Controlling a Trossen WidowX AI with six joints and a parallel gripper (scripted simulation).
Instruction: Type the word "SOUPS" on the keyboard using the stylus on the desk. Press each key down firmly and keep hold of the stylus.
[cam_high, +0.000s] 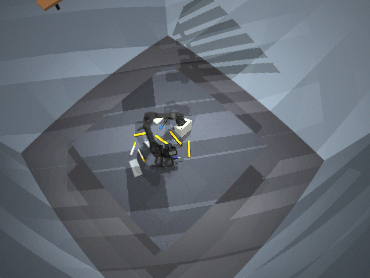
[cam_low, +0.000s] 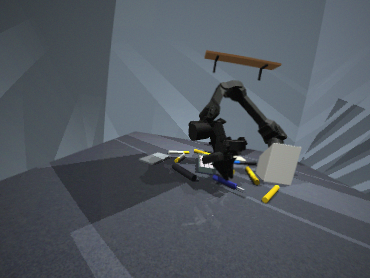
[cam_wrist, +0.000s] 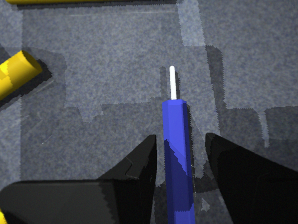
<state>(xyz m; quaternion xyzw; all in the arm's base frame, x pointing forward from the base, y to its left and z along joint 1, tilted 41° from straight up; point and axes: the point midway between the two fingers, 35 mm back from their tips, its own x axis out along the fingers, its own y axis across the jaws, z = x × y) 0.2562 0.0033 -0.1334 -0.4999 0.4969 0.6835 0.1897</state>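
The blue stylus (cam_high: 176, 157) (cam_low: 226, 182) (cam_wrist: 175, 120) lies on the desk. In the wrist view its white tip points up the frame, away from my gripper. My gripper (cam_low: 223, 175) (cam_wrist: 180, 140) is open, with one finger on each side of the stylus body. Dark gaps show between the stylus and both fingers, so it is not clamped. The keyboard (cam_low: 199, 165) is just behind the gripper in the exterior view, partly hidden by it. Its keys are mostly hidden, and it is not in the wrist view.
A white box (cam_high: 183, 128) (cam_low: 281, 166) stands beside the arm. Yellow cylinders (cam_low: 270, 193) (cam_wrist: 17, 71) lie around the stylus. A black cylinder (cam_low: 184, 172) lies near the keyboard, and a pale flat slab (cam_high: 135, 168) (cam_low: 154, 158) lies farther off.
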